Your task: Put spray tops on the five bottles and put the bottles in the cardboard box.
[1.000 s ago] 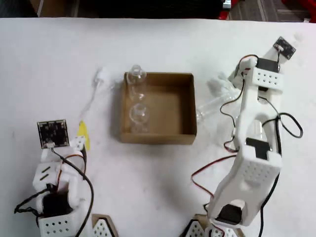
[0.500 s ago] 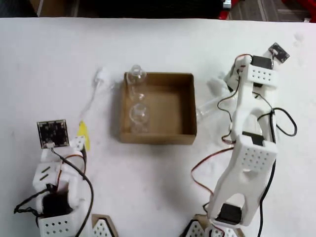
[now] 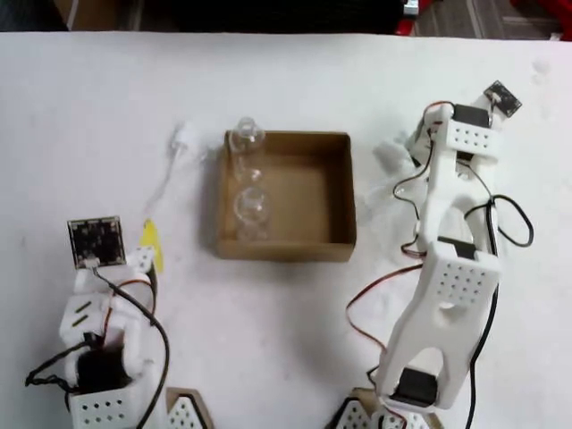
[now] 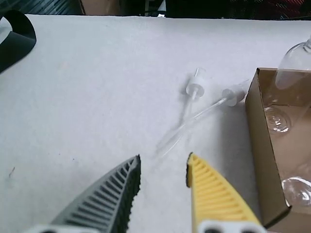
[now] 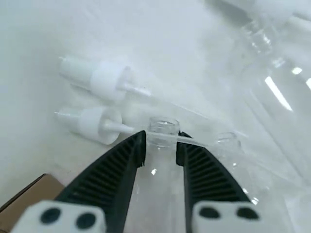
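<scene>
Clear bottle point(image 5: 163, 127), uncapped: I drew back slightly, R fingers point(image 5: 119, 167) clamped its neck; L fingers point(image 4: 214, 194) wide, idle.

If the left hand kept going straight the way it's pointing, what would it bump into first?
Probably the thin clear tube of a spray top lying on the table, just ahead of the left hand. The cardboard box sits off to one side, though depth is hard to judge.
</scene>
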Controlling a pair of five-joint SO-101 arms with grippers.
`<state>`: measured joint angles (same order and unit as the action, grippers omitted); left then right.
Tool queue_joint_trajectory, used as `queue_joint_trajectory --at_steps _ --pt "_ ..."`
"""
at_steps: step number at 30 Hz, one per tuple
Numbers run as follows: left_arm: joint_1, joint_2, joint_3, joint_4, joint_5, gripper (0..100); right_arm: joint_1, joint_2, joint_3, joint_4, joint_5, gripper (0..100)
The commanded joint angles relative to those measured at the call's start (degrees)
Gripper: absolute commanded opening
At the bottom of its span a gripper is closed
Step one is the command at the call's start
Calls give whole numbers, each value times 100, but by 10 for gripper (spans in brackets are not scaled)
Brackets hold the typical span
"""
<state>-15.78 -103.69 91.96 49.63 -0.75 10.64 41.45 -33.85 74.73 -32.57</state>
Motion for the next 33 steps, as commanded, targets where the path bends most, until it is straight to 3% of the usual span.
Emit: queue_joint_trajectory --at_steps 1,18,25,31,33 --pt "84 -66 -53 -123 -62 158 -40 4 -211 -92 -53 115" --pt "84 -66 -53 -132 -62 158 -40 -22 -202 207 -53 121" --pt "84 -66 -53 -132 -62 158 -75 -22 -211 242 -62 201" --pt "84 -66 -53 -132 -62 158 -31 -31 -211 233 -62 196" --pt "84 -66 -53 -132 -62 158 -31 -13 -211 233 -62 140"
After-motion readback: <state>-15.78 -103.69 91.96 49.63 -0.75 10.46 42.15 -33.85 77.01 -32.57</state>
